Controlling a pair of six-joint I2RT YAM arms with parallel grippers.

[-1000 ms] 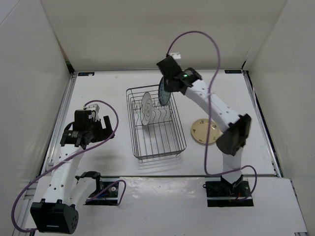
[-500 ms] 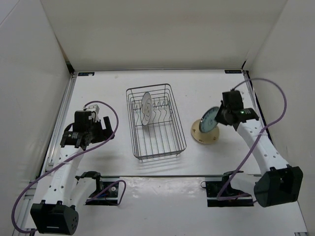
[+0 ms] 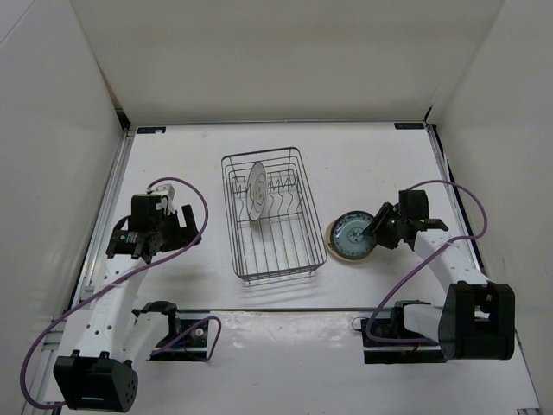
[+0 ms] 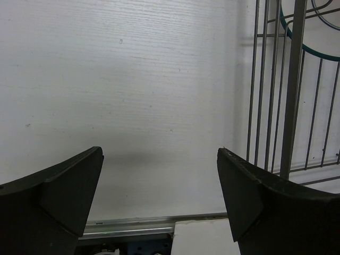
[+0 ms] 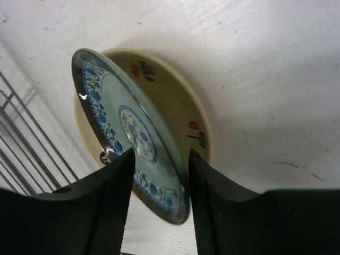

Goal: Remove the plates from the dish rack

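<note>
Teal-blue and patterned, one plate (image 3: 352,233) sits with its near-right rim in the right tool (image 3: 380,226), whose fingers are partly open and opening to let go of it. From the right wrist view this teal-blue plate (image 5: 133,138) tilts over the cream-tan plate (image 5: 178,98), between the fingers of the right tool (image 5: 159,159). I cannot tell whether its far edge touches the plate below. The cream-tan plate (image 3: 333,245) lies flat on the desk (image 3: 173,156), just right of the dish rack (image 3: 278,275).

That makes three plates in all. Two are out on the right, and one white plate (image 3: 257,190) with grey rings stands upright at the far left of the single rack, beside the row of prongs (image 3: 281,186).

Over on the left, the left tool (image 3: 192,226) hangs above bare desk, apart from the rack. Its wrist view shows the left tool (image 4: 159,180) spread wide and holding nothing, with the rack's wires (image 4: 287,106) at the right edge.
</note>
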